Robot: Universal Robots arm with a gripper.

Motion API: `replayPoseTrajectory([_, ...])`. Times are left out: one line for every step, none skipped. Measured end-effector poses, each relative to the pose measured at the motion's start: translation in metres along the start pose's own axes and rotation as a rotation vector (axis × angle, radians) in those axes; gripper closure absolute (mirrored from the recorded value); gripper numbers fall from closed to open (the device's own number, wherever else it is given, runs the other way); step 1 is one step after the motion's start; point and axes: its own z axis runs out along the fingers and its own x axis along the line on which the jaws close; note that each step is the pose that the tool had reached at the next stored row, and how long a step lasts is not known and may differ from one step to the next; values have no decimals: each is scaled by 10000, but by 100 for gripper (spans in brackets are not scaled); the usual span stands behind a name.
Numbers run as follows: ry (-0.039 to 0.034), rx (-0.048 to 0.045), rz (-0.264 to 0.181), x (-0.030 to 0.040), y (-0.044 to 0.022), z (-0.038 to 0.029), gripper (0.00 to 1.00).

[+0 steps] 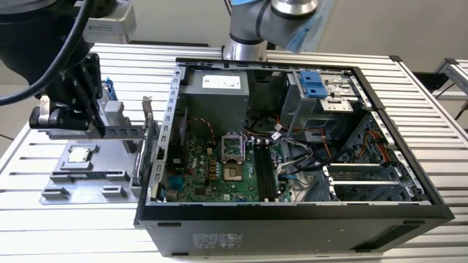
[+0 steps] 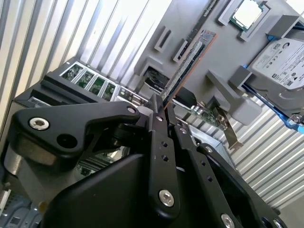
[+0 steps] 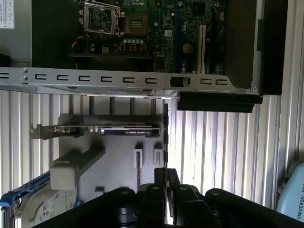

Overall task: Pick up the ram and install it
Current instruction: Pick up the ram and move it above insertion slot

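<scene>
Black gripper (image 2: 163, 108), copper-brown edge on the ram (image 2: 187, 65), grey tray (image 1: 87, 183), green motherboard (image 1: 212, 170) inside a black case (image 1: 292, 230), silver ribbed table (image 1: 44, 230), blue drive rails (image 2: 246, 80).

Open computer case (image 1: 292, 230) on slatted table (image 1: 73, 230); grey tray (image 1: 87, 186) beside holds chip (image 1: 79, 156).

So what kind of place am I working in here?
Probably a robotics lab's PC-assembly bench: an open computer case on a slotted metal table, beside a grey parts tray holding a processor chip and hard drive.
</scene>
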Motion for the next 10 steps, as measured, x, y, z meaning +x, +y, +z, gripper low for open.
replayPoseTrajectory([1, 0, 0, 0, 9, 0, 100])
replayPoseTrajectory([1, -1, 0, 0, 19, 1, 100])
replayPoseTrajectory([1, 0, 0, 0, 29, 1, 100])
replayPoseTrajectory([1, 0, 0, 0, 38, 1, 100])
replayPoseTrajectory([1, 0, 0, 0, 48, 1, 100])
replayPoseTrajectory([0, 0, 0, -1, 57, 1, 100])
replayPoseTrajectory([1, -1, 0, -1, 67, 1, 100])
replayPoseTrajectory([1, 0, 0, -1, 75, 1, 100])
replayPoseTrajectory([0, 0, 0, -1, 85, 1, 100])
replayPoseTrajectory([1, 0, 0, -1, 94, 2, 100])
